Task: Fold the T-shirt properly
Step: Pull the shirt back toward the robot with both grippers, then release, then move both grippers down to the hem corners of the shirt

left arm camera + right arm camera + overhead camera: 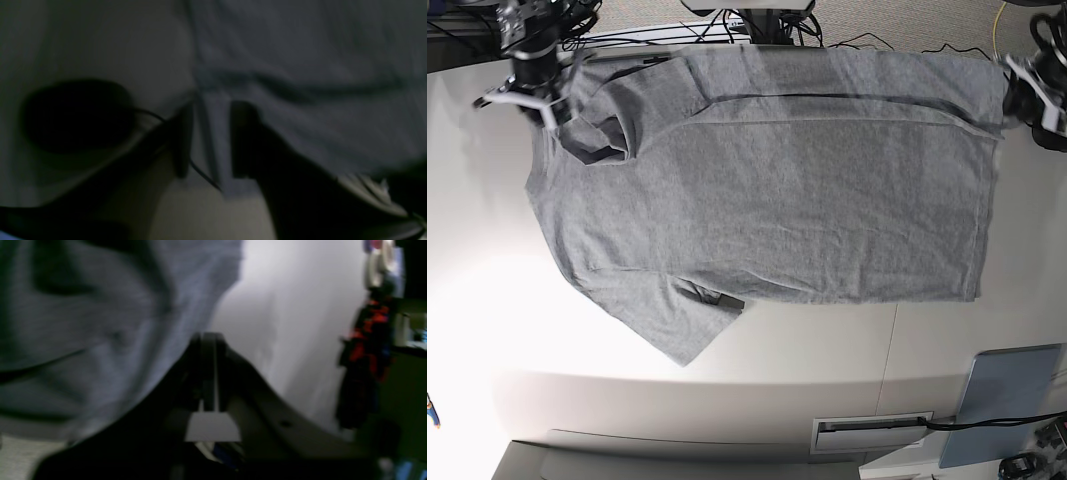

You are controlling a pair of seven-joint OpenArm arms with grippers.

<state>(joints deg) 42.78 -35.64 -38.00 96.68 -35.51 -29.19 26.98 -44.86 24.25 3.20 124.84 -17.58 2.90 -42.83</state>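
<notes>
The heather-grey T-shirt (777, 200) lies spread flat on the white table (477, 300), neck to the left and hem to the right; no lettering shows. A band along its far edge is folded over. My left gripper (1025, 95) is at the far hem corner. In the left wrist view its fingers (181, 140) stand apart with a strip of the T-shirt's (317, 50) hem between them. My right gripper (532, 88) is at the far shoulder by a crumpled sleeve (597, 135). In the right wrist view it (208, 340) is shut at the T-shirt's (83, 323) edge.
A blue-grey pad (1012, 405) lies at the near right. Cables (727, 25) run along the table's far edge. A slot plate (872, 432) sits at the near edge. A red and black object (363, 350) stands beyond the table in the right wrist view.
</notes>
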